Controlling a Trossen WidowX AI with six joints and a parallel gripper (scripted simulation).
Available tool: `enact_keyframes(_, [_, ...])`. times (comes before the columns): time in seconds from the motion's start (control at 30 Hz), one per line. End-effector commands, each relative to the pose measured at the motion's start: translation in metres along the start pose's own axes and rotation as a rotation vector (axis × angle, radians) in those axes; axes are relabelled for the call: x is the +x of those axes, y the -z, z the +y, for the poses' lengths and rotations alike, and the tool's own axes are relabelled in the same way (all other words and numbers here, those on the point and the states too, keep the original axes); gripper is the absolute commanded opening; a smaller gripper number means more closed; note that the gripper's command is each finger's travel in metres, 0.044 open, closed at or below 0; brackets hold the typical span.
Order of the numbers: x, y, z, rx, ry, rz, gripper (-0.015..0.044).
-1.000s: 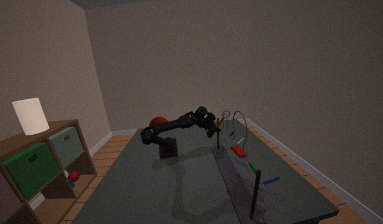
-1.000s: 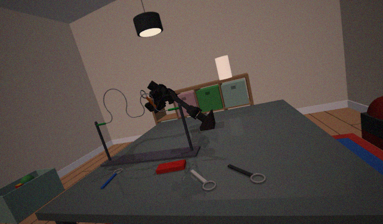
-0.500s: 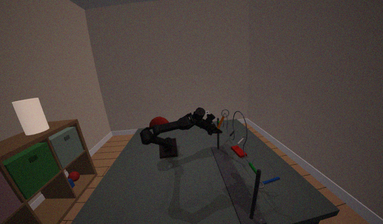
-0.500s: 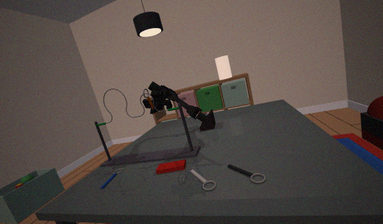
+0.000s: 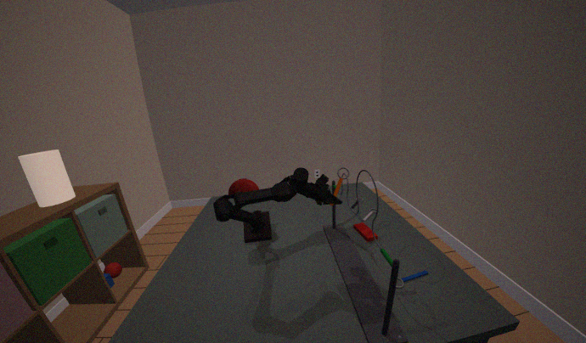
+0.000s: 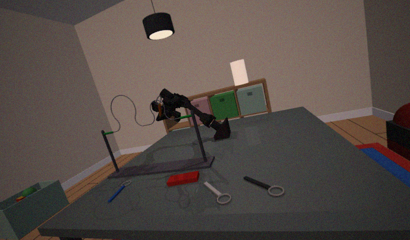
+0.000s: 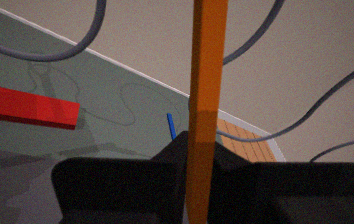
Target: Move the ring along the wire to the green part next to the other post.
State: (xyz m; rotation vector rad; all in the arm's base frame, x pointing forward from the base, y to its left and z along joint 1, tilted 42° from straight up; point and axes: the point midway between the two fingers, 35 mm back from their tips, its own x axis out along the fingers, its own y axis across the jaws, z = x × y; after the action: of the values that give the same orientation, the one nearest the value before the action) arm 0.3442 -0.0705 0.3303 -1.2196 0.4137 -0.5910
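My gripper (image 5: 335, 198) (image 6: 160, 115) (image 7: 190, 137) is shut on the orange handle (image 5: 338, 188) (image 6: 160, 109) (image 7: 208, 75). The handle points up from the fingers. The ring (image 5: 343, 172) is at the handle's top, by the first grey hump beside the right post (image 6: 198, 137) of the exterior view. The ring is out of the wrist view; whether it touches the wire is too small to tell. The grey wire (image 6: 135, 110) (image 7: 328, 95) winds on to the green part (image 5: 387, 257) (image 6: 108, 132) at the other post (image 5: 391, 298) (image 6: 110, 152). Another green part (image 6: 186, 116) is at the right post.
The posts stand on a dark base (image 5: 350, 264) (image 6: 161, 167). Beyond it on the table lie a red block (image 5: 365, 231) (image 6: 182, 179) (image 7: 33, 109) and rings with a blue handle (image 5: 414, 276) (image 6: 116, 193), a white handle (image 6: 212, 189) and a black handle (image 6: 256, 182).
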Motion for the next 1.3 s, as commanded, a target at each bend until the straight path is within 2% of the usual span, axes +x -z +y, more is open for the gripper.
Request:
enact_keyframes(0.0, [0.000, 0.003, -0.008, -0.100, 0.057, -0.003, -0.0150])
enact_keyframes(0.33, [0.001, 0.000, -0.023, -0.307, 0.172, -0.030, -0.0150])
enact_keyframes(1.27, [-0.003, -0.011, -0.044, -0.637, 0.356, -0.072, -0.0150])
